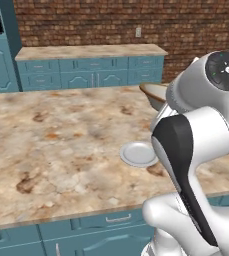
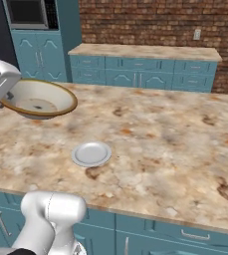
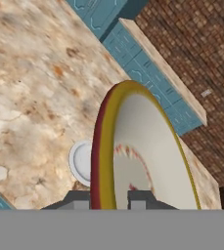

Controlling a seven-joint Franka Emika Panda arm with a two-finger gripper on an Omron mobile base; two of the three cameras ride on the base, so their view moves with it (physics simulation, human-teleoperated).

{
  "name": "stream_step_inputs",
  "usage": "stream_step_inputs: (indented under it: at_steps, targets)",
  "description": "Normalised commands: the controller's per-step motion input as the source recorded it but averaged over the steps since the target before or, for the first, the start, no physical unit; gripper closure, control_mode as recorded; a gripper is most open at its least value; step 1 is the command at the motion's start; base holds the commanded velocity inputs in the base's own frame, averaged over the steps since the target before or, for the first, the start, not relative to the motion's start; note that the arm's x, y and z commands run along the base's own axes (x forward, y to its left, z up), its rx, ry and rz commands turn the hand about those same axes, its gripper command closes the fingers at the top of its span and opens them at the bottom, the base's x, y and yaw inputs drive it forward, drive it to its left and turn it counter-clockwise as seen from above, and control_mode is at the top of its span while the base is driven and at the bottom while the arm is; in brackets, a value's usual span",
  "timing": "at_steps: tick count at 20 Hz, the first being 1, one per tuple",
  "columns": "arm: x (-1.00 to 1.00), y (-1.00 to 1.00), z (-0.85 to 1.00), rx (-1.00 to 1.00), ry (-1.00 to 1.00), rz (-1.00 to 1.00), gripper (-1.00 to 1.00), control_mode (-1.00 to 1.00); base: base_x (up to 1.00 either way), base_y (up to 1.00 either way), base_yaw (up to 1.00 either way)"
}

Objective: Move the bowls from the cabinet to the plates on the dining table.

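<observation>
One bowl [image 2: 40,101] hung tilted above the counter [image 2: 155,144], its rim clenched in the tool [image 3: 112,195], up and left of a plate [image 2: 91,154].

I find no legible text, label, brand, number or sign in any view. The small pale wall plate [image 2: 197,34] on the brick wall [image 2: 150,22] carries no readable marking. The dark round cap [image 1: 226,70] on the arm joint shows small light and green marks, too small for me to read.
</observation>
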Motion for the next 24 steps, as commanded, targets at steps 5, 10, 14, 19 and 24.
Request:
stream_step_inputs:
  at_steps: [5,10,14,19,24]
  targets:
    - [0.0,0.0,0.0,0.0,0.0,0.0,1.0,1.0,0.0,0.0,-0.01]
    - [0.06,0.0,0.0,0.0,0.0,0.0,1.0,-1.0,0.0,0.0,0.0]
    - [0.17,0.0,-0.37,-0.02,0.03,0.0,1.0,-1.0,0.0,0.0,0.0]
    - [0.0,-0.03,-0.71,0.0,0.01,0.0,1.0,-1.0,0.0,0.0,0.0]
    - [0.47,-0.11,-0.63,0.0,0.09,0.0,1.0,-1.0,0.0,0.0,0.0]
